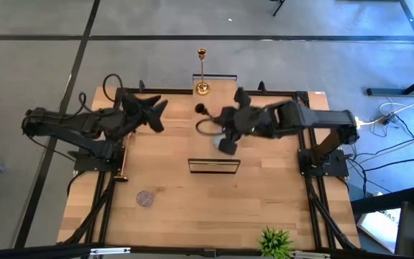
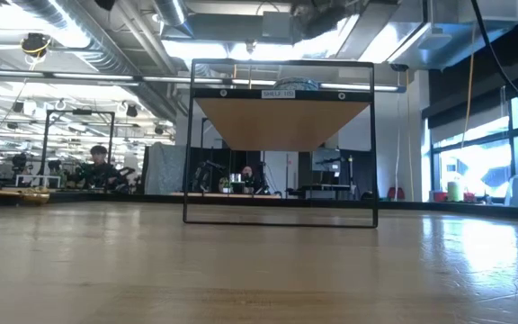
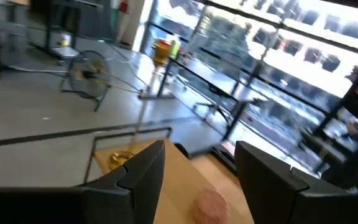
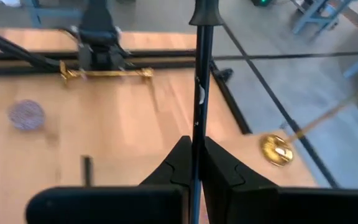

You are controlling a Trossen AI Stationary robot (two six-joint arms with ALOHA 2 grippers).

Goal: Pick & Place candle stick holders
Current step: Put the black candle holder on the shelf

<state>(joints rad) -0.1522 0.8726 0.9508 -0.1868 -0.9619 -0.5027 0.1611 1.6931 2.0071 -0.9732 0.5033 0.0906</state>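
The right gripper [image 4: 196, 163] is closed tight on the thin stem of the black candlestick [image 4: 200, 93], its two fingers pressed against the rod from either side. From above, this candlestick [image 1: 204, 119] is held over the far middle of the table [image 1: 192, 208], tilted well off upright, with its round base toward the table's centre and its small cup pointing mostly left, toward the left arm.

One gold candlestick [image 1: 202, 72] stands upright at the middle of the far edge, well behind a thin black wire frame. The right wrist view shows its flared base [image 4: 276, 149] at the table's edge. The second gold candlestick [image 1: 121, 177] lies flat on its side at the table's left edge, next to the left arm's mount.

The left gripper [image 1: 157, 115] hovers above the far left part of the table with its fingers [image 3: 143, 169] partly apart and nothing between them.

A small grey round object [image 1: 145, 198] lies on the near left part of the table, and a green plant [image 1: 275, 241] sits at the near edge.
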